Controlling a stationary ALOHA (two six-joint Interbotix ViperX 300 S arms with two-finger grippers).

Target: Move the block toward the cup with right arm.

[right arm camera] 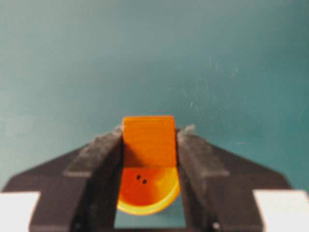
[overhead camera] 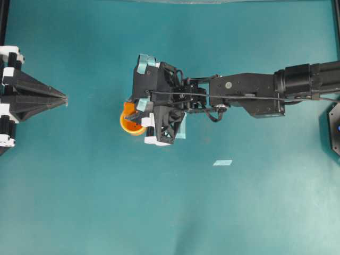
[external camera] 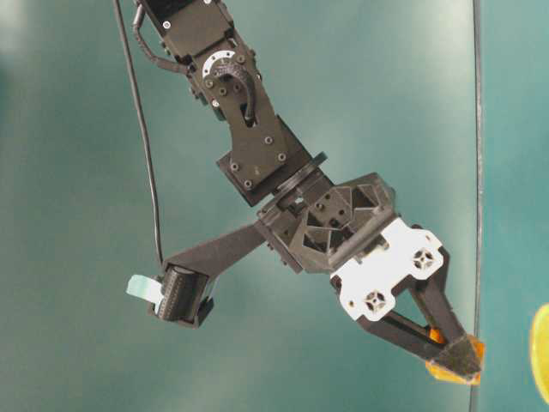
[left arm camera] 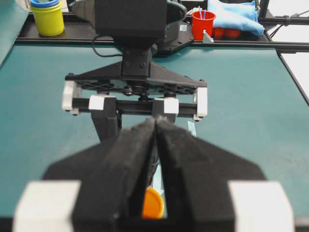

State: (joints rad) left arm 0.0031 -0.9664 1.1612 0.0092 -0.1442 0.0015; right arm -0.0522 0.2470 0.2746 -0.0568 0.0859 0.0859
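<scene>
Block (right arm camera: 147, 141) pinched between right end effector (right arm camera: 147, 145) fingers, held directly above cup (right arm camera: 147, 193). Cup sits on green table (overhead camera: 79, 202) under extended right arm (overhead camera: 255, 93). Left end effector (overhead camera: 64, 99) well apart at table's left edge, fingers pressed together, empty.

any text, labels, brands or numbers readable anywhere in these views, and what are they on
None can be read.
A small white label on the black frame beside the red cup in the left wrist view: too small and blurred to read.
The block, the cup, the right gripper and the tape pieces: no print shows.
</scene>
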